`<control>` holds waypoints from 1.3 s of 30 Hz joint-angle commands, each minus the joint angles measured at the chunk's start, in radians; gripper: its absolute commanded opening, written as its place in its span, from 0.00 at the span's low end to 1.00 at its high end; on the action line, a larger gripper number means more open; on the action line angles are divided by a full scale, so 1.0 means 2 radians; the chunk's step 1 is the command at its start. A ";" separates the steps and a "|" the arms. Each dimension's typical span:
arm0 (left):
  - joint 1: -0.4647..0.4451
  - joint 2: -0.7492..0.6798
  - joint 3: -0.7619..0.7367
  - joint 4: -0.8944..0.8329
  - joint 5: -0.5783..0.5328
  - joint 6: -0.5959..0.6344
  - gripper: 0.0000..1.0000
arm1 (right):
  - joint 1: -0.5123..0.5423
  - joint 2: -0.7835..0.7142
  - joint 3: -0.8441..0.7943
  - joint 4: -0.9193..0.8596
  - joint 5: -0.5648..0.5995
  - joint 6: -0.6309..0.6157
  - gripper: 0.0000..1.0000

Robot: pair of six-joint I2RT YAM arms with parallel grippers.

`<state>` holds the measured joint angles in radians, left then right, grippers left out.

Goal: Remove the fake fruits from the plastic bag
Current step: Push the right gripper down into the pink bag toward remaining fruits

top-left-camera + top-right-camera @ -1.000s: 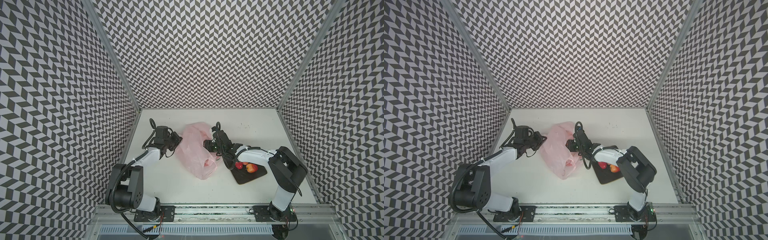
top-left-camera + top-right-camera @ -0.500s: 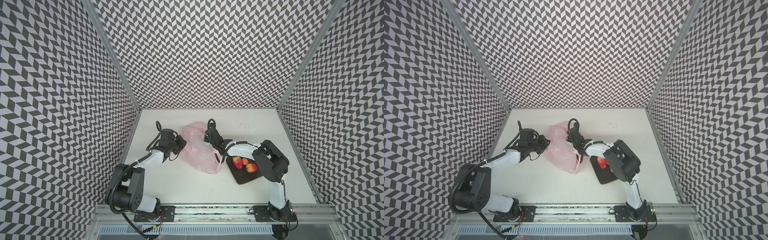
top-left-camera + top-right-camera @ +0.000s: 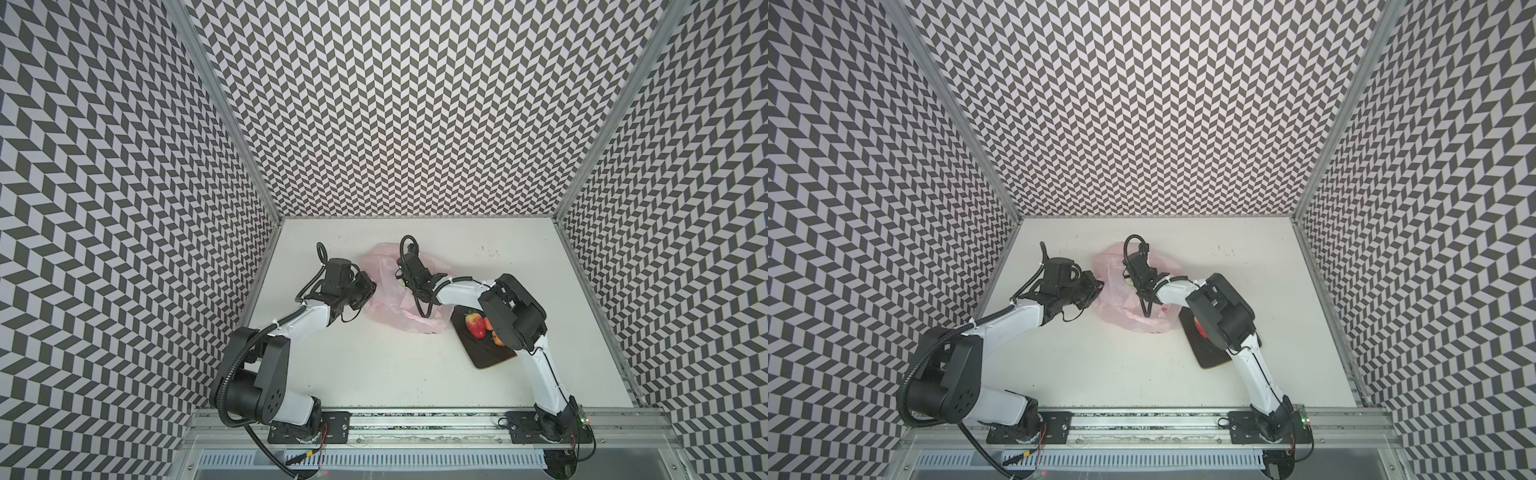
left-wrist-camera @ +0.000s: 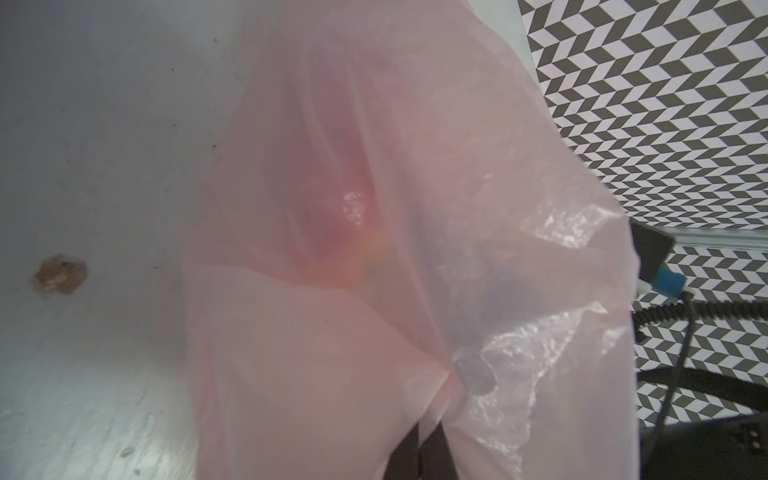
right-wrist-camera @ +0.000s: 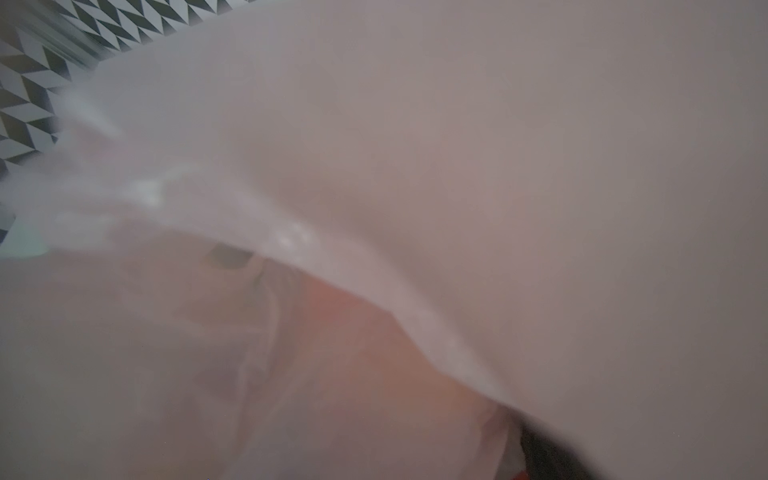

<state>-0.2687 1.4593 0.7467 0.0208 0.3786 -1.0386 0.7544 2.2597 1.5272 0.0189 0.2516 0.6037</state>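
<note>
The pale-pink plastic bag (image 3: 388,305) (image 3: 1133,311) lies crumpled mid-table. My left gripper (image 3: 371,286) (image 3: 1099,287) is shut on a fold of its left edge; the left wrist view shows the film pinched between the dark fingers (image 4: 441,451). A reddish fake fruit (image 4: 332,216) shows through the bag. My right gripper (image 3: 401,281) (image 3: 1131,282) reaches into the bag's top. Film covers the right wrist view (image 5: 457,166), hiding its jaws, so whether it is open or shut does not show. A strawberry (image 3: 475,325) and two orange-red fruits (image 3: 497,338) lie on the dark board (image 3: 486,353).
The dark brown board (image 3: 1208,353) lies right of the bag, partly under my right arm's elbow (image 3: 511,307). Patterned walls close in three sides. A brownish stain (image 4: 60,274) marks the white table near the bag.
My right gripper has moved down and toward the far wall, from the bag's right edge into its top. My left gripper has shifted right with the bag's edge, bunching the bag.
</note>
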 commanded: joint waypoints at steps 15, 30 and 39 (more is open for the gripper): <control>-0.001 -0.003 -0.002 0.009 -0.036 -0.024 0.00 | 0.011 -0.045 -0.022 -0.014 -0.015 -0.034 0.40; 0.042 0.010 0.020 0.009 -0.054 -0.035 0.00 | 0.008 -0.185 -0.128 -0.051 -0.092 -0.078 0.39; 0.070 0.010 0.034 0.003 -0.049 -0.015 0.00 | -0.001 -0.240 -0.178 -0.068 -0.182 -0.103 0.40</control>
<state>-0.1345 1.4773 0.7879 0.0216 0.2886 -1.0897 0.7605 1.8217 1.1896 -0.1242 0.0013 0.4358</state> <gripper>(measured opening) 0.047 0.466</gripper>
